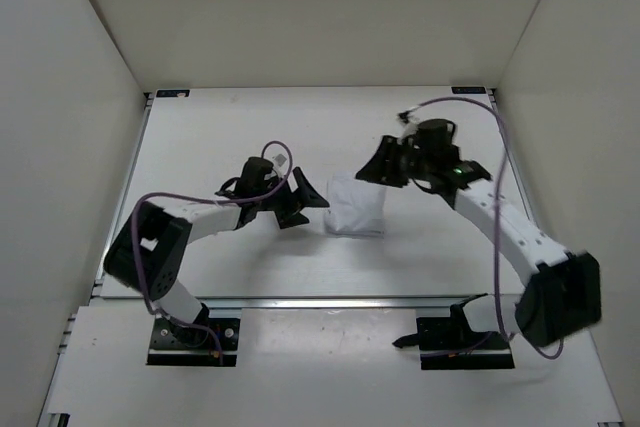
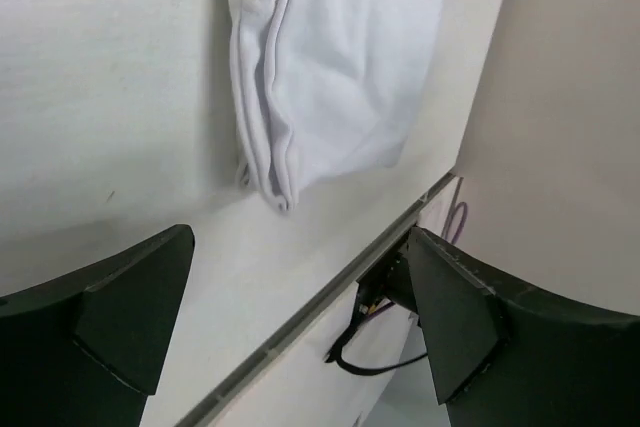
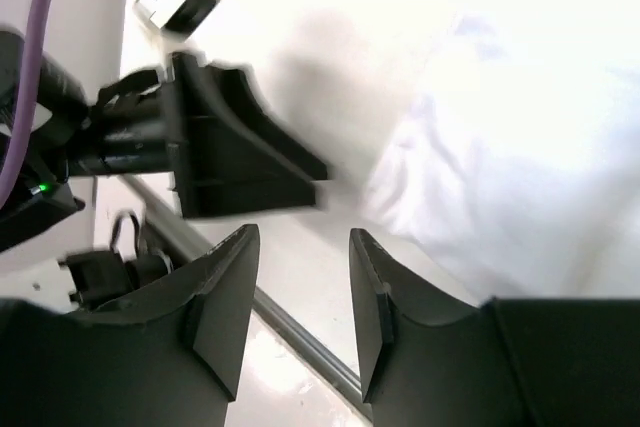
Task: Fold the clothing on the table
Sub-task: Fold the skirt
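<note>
Arm bases: two black mounts [image 1: 190, 337] sit nearest, in front of the near rail [image 1: 330, 300].
Left fingers: the left fingers [image 1: 303, 202] are spread wide and hold nothing. They are just left of the clothing, apparently not touching it.
Clothing: the clothing [image 1: 355, 207] lies mid-tabletop [image 1: 220, 137] between both sets of fingers. It is already a compact bundle, with stacked hems along its left edge.
Handling: likely light, thin and limp. It should sag when lifted, and its layers may slide apart. It is not fragile.
Hold: best pinched at a corner or along the hemmed edge, taking every layer at once.
Right fingers: the right fingers [image 1: 385, 169], slightly farther and just right of the clothing, are narrowly parted with nothing between them.
</note>
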You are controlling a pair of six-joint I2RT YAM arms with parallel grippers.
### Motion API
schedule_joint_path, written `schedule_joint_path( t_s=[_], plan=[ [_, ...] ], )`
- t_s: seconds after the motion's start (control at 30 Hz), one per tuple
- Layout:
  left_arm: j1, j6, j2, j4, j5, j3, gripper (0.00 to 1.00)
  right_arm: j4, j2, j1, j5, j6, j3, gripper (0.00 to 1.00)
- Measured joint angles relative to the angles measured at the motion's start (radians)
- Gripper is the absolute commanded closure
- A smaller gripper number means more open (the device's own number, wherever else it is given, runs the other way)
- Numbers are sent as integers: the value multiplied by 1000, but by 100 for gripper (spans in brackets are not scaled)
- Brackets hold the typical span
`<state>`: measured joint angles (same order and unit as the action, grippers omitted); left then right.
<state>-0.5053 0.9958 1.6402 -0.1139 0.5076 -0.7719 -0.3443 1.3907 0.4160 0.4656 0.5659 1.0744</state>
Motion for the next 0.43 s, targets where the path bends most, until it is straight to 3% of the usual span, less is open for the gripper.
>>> schedule_joint_path(
  t_s=[0.1, 0.2, 0.3, 0.43],
  plan=[
    [63, -1, -142, 4, 19, 92, 1, 3, -221, -133, 7, 19, -120, 62],
    [135, -34, -272, 75, 55, 141, 2, -49, -314, -224, 4, 13, -194, 62],
    [193, -119, -379, 206, 47, 130, 2, -99, -319, -231, -10, 5, -237, 63],
    [184, -259, -467, 409, -12, 49, 1, -149, -312, -151, -69, 2, -261, 63]
  ],
)
